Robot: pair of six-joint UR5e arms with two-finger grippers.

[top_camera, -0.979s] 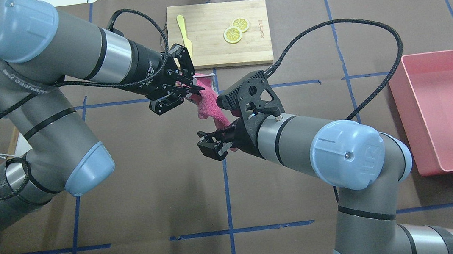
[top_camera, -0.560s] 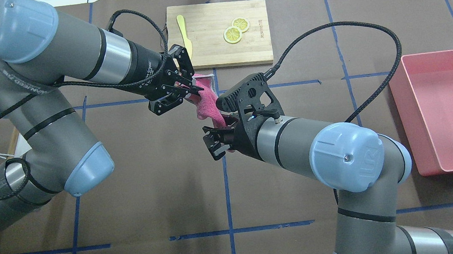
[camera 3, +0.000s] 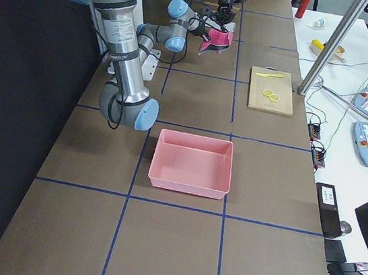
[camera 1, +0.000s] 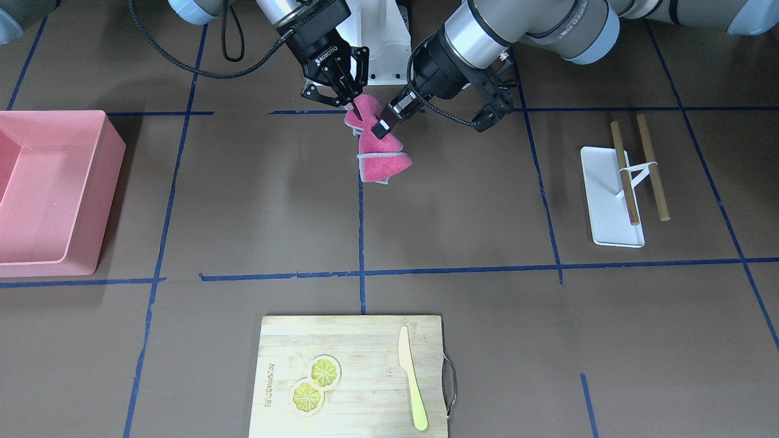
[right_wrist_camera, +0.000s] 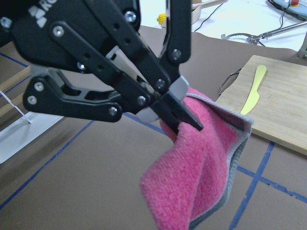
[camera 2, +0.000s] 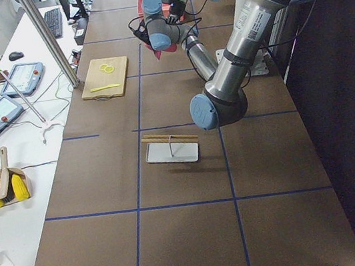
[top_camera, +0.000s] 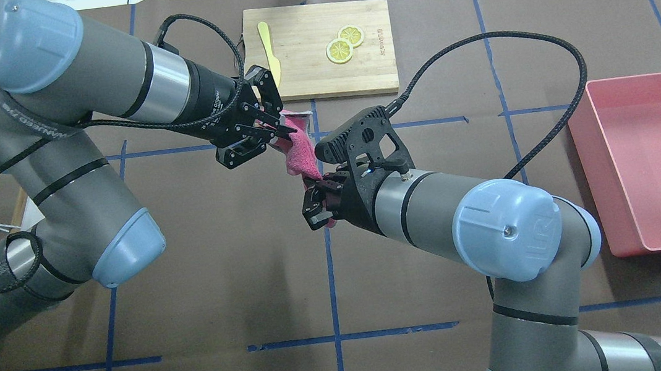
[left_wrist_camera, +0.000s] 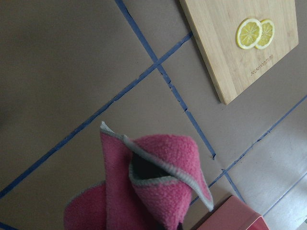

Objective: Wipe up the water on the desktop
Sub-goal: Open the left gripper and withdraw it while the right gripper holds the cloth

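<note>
A pink cloth [top_camera: 300, 153] with a grey hem hangs above the dark-brown desktop [top_camera: 191, 276] near its middle. My left gripper [top_camera: 285, 129] is shut on the cloth's upper part; the right wrist view shows its fingertips [right_wrist_camera: 184, 120] pinching the cloth [right_wrist_camera: 201, 167]. My right gripper [top_camera: 313, 212] sits at the cloth's near end and looks shut on it; in the front view it [camera 1: 351, 109] meets the cloth [camera 1: 380, 152] beside the left gripper [camera 1: 382, 126]. The cloth also shows in the left wrist view [left_wrist_camera: 163, 158]. I see no water on the desktop.
A bamboo cutting board [top_camera: 372, 62] with two lemon slices and a yellow knife lies at the far edge. A pink bin [top_camera: 616, 178] stands at the right. A white tray [camera 1: 608, 231] with wooden sticks lies on my left side.
My right gripper has stayed at the cloth's near end and its fingers have drawn together there. The left gripper has kept its hold and barely moved.
</note>
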